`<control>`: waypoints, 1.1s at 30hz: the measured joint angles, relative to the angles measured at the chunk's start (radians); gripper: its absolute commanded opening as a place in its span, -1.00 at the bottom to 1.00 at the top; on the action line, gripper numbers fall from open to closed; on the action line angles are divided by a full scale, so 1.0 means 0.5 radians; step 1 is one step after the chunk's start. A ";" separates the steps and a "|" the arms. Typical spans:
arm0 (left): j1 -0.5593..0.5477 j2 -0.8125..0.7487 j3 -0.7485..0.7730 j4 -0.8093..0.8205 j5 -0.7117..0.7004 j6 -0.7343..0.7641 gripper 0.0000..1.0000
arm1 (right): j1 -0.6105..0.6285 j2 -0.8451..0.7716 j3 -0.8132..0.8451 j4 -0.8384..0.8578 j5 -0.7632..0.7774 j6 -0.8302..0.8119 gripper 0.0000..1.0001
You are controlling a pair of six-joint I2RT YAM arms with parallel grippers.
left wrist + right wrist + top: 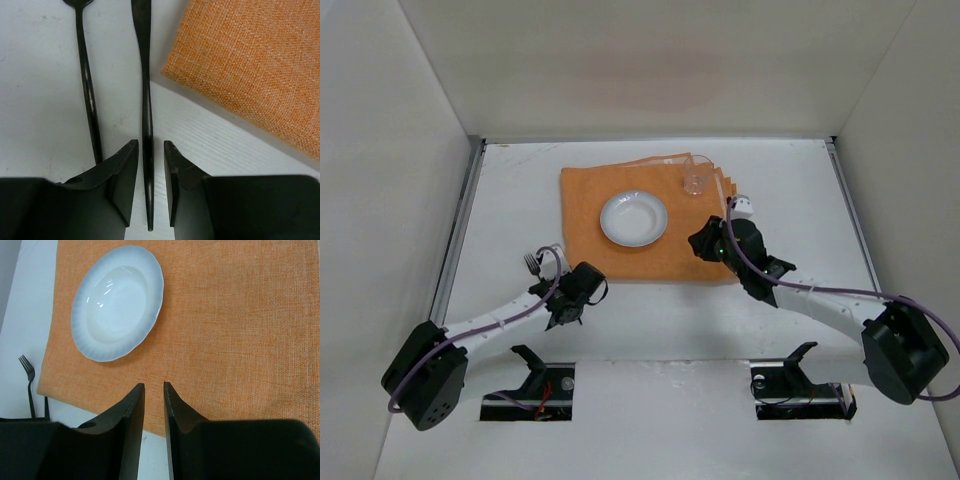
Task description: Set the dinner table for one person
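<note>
The white dinner table (510, 190) carries an orange cloth mat (640, 225) with a white plate (633, 218) and a clear glass (697, 183) on it. Two black utensils lie on the table left of the mat. One is a fork (531, 263), whose handle (87, 95) shows in the left wrist view. The other is a slim black handle (146, 100). My left gripper (151, 145) is open low over the table, its jaws on either side of that handle without touching it. My right gripper (154, 386) is narrowly open and empty over the mat's near edge, near the plate (117, 302).
The mat's corner (250, 65) lies just right of the left gripper. The fork (27, 377) shows at the left edge of the right wrist view. White walls enclose the table on three sides. The arm bases stand at the near edge.
</note>
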 measured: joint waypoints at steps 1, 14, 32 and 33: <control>0.006 -0.004 -0.017 0.030 0.014 0.001 -0.51 | 0.000 0.008 0.000 0.001 0.000 0.000 -0.44; 0.082 0.038 -0.058 0.111 0.094 0.025 -0.73 | -0.015 0.048 -0.005 0.016 -0.021 0.002 -0.42; 0.028 -0.541 0.058 -0.205 0.140 0.127 -0.97 | -0.142 -0.037 -0.086 0.059 -0.045 0.050 -0.16; -0.002 -0.560 0.108 -0.239 0.120 0.135 -0.97 | -0.146 -0.037 -0.089 0.060 -0.046 0.055 -0.15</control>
